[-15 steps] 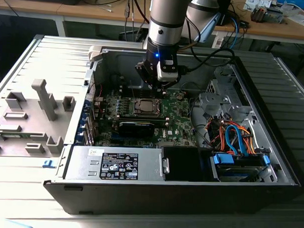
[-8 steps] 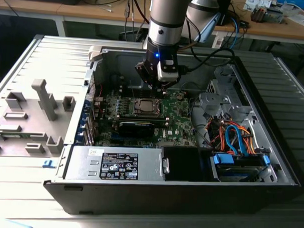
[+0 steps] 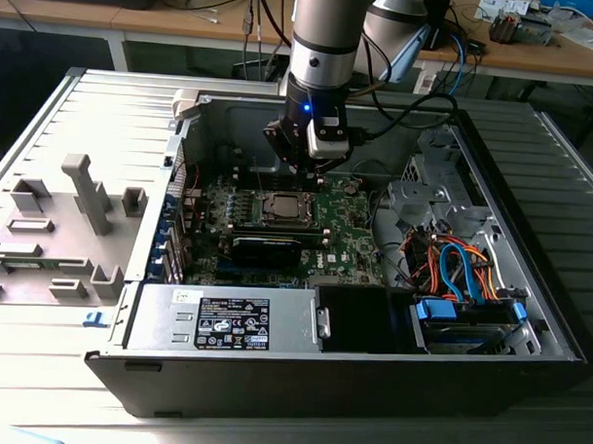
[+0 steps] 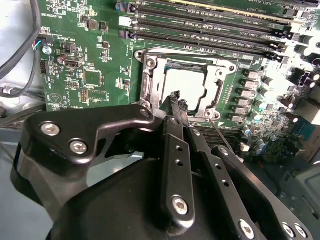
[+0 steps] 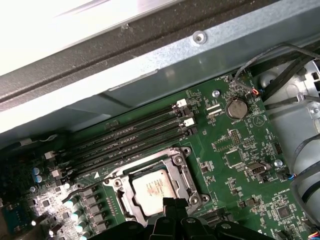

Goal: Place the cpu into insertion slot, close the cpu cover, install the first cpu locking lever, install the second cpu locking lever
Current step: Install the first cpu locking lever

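Note:
The cpu [image 4: 184, 82] [image 5: 150, 189] lies flat in the insertion slot [image 3: 281, 208] on the green board, its silver top showing. The cpu cover [image 4: 150, 82] [image 5: 178, 170], a thin metal frame, lies down around it. My gripper [image 4: 177, 98] [image 5: 175, 204] [image 3: 300, 170] hangs just above the socket's edge with its dark fingertips drawn together and nothing between them. A thin wire locking lever [image 4: 220, 133] runs slanted past the socket corner close to the fingertips.
Long black memory slots [image 5: 130, 135] run beside the socket. The open metal case wall [image 3: 193, 111] surrounds the board. A drive bay with orange and blue cables [image 3: 460, 272] sits at the exterior view's right, and a power supply [image 3: 225, 322] lies in front.

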Tool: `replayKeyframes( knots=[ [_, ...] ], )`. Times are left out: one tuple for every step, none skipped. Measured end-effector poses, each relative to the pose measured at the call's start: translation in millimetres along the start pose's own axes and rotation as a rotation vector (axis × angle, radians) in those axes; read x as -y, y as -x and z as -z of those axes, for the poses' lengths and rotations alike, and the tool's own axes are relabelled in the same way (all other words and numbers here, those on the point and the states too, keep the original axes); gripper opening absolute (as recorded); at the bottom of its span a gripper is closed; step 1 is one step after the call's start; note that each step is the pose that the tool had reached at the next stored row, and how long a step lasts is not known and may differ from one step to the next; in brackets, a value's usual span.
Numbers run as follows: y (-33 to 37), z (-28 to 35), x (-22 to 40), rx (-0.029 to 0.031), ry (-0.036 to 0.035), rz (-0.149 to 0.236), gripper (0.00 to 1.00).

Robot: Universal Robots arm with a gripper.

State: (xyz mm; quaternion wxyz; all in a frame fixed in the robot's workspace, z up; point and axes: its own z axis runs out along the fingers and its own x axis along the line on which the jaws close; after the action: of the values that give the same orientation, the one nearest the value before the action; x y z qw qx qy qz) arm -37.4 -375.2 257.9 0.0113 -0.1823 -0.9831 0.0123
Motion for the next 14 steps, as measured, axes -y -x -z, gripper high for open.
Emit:
replayKeyframes(
  knots=[
    [0.0, 0.0, 0.0, 0.0001, 0.0000, 0.002, 0.11],
    [0.0, 0.0, 0.0, 0.0001, 0.0000, 0.003, 0.11],
    [0.0, 0.0, 0.0, 0.0001, -0.0001, 0.004, 0.11],
    [0.0, 0.0, 0.0, 0.0001, -0.0001, 0.005, 0.11],
    [0.0, 0.0, 0.0, 0.0001, -0.0001, 0.006, 0.11],
    [0.0, 0.0, 0.0, 0.0002, -0.0002, 0.008, 0.11],
    [0.0, 0.0, 0.0, 0.0002, -0.0002, 0.010, 0.11],
    [0.0, 0.0, 0.0, 0.0003, -0.0002, 0.012, 0.11],
    [0.0, 0.0, 0.0, 0.0003, -0.0002, 0.013, 0.11],
    [0.0, 0.0, 0.0, 0.0004, -0.0003, 0.014, 0.11],
    [0.0, 0.0, 0.0, 0.0004, -0.0003, 0.016, 0.11],
    [0.0, 0.0, 0.0, 0.0005, -0.0003, 0.017, 0.11],
    [0.0, 0.0, 0.0, 0.0005, -0.0003, 0.018, 0.11],
    [0.0, 0.0, 0.0, 0.0006, -0.0003, 0.019, 0.11]
  ],
)
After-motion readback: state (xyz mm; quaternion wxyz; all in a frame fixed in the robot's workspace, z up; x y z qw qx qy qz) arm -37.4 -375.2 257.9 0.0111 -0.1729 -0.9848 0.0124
